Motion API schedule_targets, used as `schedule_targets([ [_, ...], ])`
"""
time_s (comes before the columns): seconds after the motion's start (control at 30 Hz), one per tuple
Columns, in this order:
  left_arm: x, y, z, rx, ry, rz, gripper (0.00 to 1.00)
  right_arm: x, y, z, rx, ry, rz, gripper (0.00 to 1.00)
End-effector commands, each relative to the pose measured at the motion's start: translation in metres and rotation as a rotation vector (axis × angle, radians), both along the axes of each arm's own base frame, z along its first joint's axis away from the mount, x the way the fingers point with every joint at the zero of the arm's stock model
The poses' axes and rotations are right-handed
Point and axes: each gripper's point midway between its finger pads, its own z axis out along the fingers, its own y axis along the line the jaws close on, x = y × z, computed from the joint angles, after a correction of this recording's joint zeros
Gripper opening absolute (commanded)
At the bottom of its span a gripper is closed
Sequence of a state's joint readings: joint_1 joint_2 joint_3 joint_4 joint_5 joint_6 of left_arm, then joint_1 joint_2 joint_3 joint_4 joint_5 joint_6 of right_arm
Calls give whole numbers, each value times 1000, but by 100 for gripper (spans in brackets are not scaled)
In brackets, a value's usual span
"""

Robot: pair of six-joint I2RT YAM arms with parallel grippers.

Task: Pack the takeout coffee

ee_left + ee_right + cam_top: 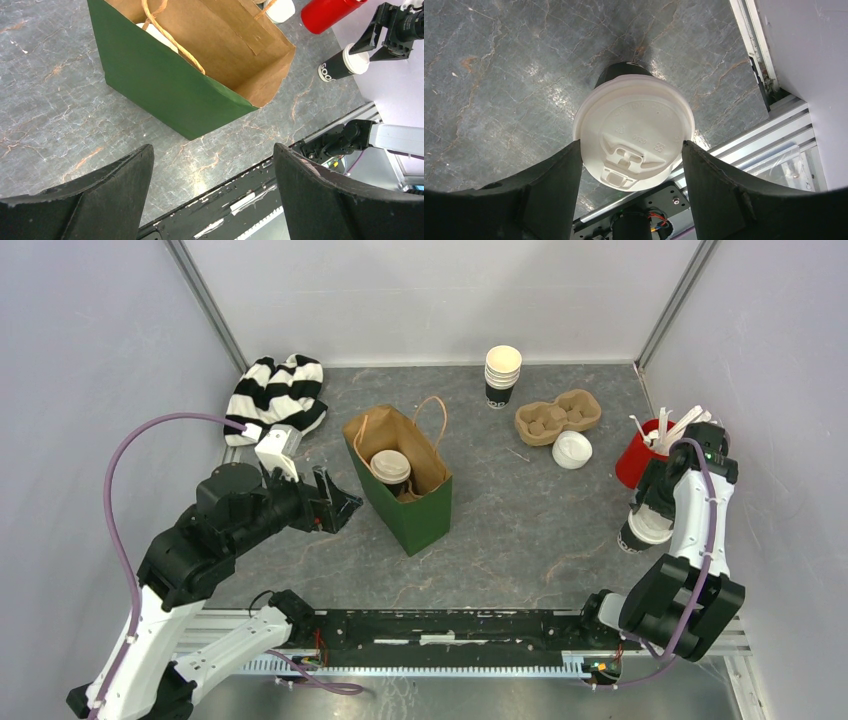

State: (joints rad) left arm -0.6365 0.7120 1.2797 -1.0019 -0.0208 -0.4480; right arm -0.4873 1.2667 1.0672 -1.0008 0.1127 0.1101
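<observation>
We count two lidded coffee cups: the first cup (390,466) stands inside the green paper bag (415,525), and the second cup (643,530), lettered "GOO…" in white, stands on the table (520,530) at the right. The right gripper (632,148) straddles its lid, but we cannot tell whether it grips. The left gripper (212,152) gapes wide and empty beside the bag.

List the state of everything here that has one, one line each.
Paper bag: upright, open.
Cup in bag: upright, lid on.
Second cup: upright, lid on, not yet bagged.
Right pincer: astride second cup, grip unclear.
Left pincer: open, empty.
Cup stack: upright, lidless.
Carrier: empty.
</observation>
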Motion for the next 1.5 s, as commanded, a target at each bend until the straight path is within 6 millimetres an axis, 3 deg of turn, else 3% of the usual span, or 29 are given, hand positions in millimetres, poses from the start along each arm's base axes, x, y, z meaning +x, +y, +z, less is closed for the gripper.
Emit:
schedule_targets([
  [0.0, 1, 1, 13, 11, -48, -15, 94, 5, 4, -2, 26, -31, 16, 74],
  [0.23, 0, 3, 21, -5, -53, -1, 94, 10, 27, 9, 69, -103, 102, 73],
  [0.5, -8, 3, 26, -59, -41, 3, 94, 8, 44, 7, 47, -99, 187, 76],
  [0.6, -11, 5, 22, -70, -38, 8, 94, 14, 42, 21, 31, -138, 177, 78],
  [0.8, -4, 2, 17, -29, -50, -10, 94, 16, 10, 49, -74, -113, 107, 88],
  [0.93, 4, 1, 14, 40, -54, -25, 94, 4, -2, 41, -67, -74, 44, 92],
  [1.17, 15, -6, 10, 128, -59, -79, 95, -10, 2, 13, 56, -99, -49, 94],
  [1.47, 20, -11, 5, 155, -46, -97, 95, -5, -1, 9, 77, -91, -61, 97],
])
